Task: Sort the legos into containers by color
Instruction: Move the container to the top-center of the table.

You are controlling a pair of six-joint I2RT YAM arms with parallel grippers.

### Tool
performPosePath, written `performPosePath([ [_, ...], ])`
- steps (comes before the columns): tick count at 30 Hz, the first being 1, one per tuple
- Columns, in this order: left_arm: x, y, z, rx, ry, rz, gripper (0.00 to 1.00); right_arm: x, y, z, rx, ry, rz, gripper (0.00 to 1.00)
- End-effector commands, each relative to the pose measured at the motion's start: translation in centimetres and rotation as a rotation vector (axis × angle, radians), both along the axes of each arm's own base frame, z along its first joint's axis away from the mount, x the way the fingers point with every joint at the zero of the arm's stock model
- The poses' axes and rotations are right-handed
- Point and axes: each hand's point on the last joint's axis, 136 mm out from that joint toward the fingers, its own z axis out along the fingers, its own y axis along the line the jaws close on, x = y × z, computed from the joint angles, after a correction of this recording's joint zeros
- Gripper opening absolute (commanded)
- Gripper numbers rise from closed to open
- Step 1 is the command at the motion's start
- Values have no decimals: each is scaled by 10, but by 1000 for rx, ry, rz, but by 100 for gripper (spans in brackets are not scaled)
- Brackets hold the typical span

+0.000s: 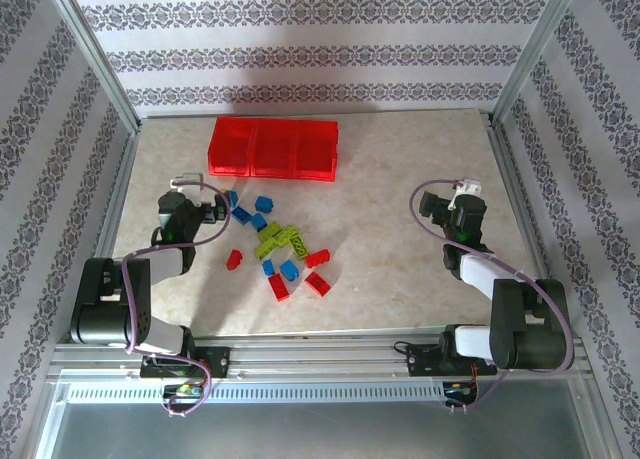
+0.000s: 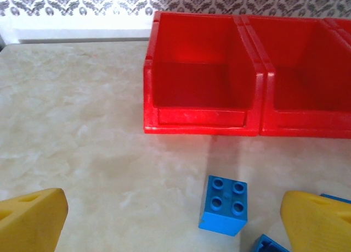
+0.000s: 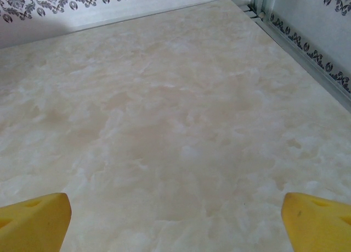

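Yellow fingertips [image 2: 30, 219] of the left pincer [image 2: 174, 223] sit at the bottom corners of the left wrist view. They are spread wide and pinch nothing. Spread like that, they look ready to drop around a brick.

Just ahead of this pincer, a bit toward its right fingertip, lies a small blue square plastic brick with four studs [image 2: 224, 203]. It rests flat on the pale marbled bench [image 2: 82, 153], studs up. It is the closest brick in full view, so I think it is the one to pick first. A corner of another blue brick [image 2: 267, 245] peeks in close beside the right fingertip.

Farther ahead of the left pincer stands the red plastic tray with three square boxes in a row [image 2: 200, 117]. The box facing the pincer is empty, and so is what shows of the next one. So no sorting is done yet. The tray is straight ahead, so a picked brick would have a short trip.

From above, the small blue, red and lime green plastic bricks [image 1: 285, 247] lie in a loose heap to the right of the left pincer, between the two arms. All are on the bench and none are in the tray.

The right pincer [image 3: 175, 222] is spread wide too and holds nothing. Bare bench runs ahead of it up to the metal rail [image 3: 307, 60]. The heap is well off to its left. I think it sits there so the arms do not bump.
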Motion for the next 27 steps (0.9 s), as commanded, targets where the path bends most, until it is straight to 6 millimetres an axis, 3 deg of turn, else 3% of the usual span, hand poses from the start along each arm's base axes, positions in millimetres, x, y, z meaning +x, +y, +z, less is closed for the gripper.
performPosePath([
  [1, 2, 15, 10, -23, 49, 98, 100, 2, -6, 9, 8, -20, -28, 98],
  [7, 43, 25, 47, -143, 44, 193, 100, 3, -7, 10, 11, 4, -39, 98],
  [13, 99, 27, 50, -219, 114, 231, 100, 1, -7, 16, 14, 9, -43, 98],
  [18, 132, 31, 25, -212, 225, 260, 100, 0, -6, 22, 24, 2, -44, 98],
  [21, 146, 34, 8, -196, 274, 272, 86, -3, -6, 27, 28, -5, -42, 98],
  [27, 167, 38, -18, -154, 341, 275, 74, -8, -2, 41, 33, -37, -26, 98],
])
